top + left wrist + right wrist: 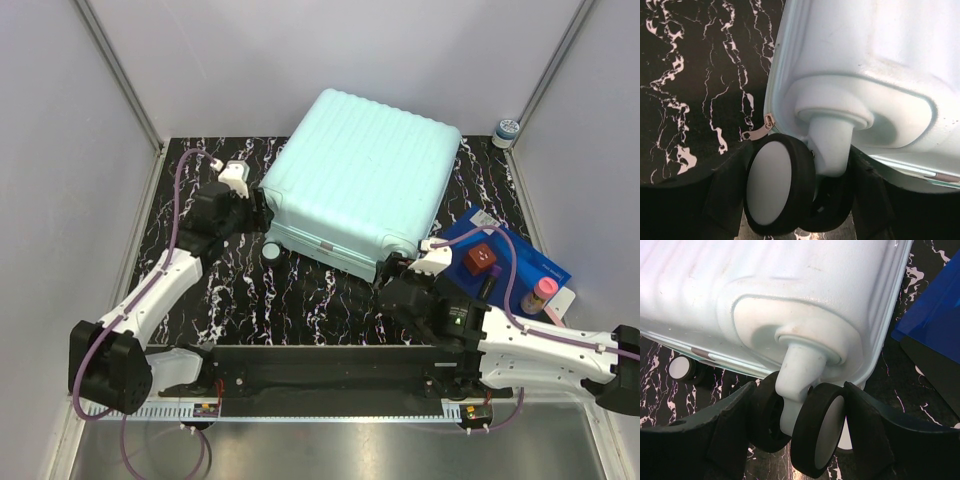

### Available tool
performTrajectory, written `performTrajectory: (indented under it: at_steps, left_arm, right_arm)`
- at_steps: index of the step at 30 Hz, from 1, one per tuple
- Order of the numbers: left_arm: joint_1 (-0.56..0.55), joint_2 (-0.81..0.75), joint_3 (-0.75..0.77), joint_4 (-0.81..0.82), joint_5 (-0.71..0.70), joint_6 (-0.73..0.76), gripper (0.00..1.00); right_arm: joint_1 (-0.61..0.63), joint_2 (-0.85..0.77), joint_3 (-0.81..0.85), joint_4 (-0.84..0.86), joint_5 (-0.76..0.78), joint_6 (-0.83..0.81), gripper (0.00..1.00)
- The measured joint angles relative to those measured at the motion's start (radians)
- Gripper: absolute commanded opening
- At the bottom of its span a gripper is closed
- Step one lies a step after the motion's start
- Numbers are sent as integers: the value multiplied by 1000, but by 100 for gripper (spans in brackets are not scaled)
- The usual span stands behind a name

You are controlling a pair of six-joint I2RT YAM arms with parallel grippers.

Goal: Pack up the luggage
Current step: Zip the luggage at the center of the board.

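Top view bright and even, we read light from overhead; soft shadow hugs the lower edge of the mint-green ribbed hard-shell suitcase (360, 180). Wrist views: we see pale sheen washing out the shell, the black-tyred caster wheel (780, 185) close up slightly soft, bottom corners dark.
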State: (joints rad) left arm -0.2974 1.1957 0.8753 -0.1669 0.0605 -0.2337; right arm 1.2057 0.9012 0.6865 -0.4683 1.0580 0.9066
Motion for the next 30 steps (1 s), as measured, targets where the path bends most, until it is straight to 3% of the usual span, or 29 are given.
performTrajectory:
  at_steps: [3, 5, 8, 17, 23, 30]
  left_arm:
    - [-3, 11, 6, 2, 9, 2, 43]
    - [-3, 12, 7, 2, 14, 1, 19]
    - [-3, 12, 7, 2, 18, 0, 0]
    - [-3, -32, -53, 68, 10, -23, 0]
    - [-4, -216, -193, 109, -19, -64, 0]
    - [-23, -397, -322, 107, -35, -127, 0]
  right_arm:
    - [0, 10, 2, 1, 11, 14, 1]
    - [1, 17, 5, 1, 20, 19, 1]
    - [1, 33, 10, 1, 32, 22, 1]
    - [-19, 189, 75, -53, 2, -6, 0]
    - [-123, 235, 106, -21, -79, -60, 0]
    - [-161, 226, 106, -5, -139, -126, 2]
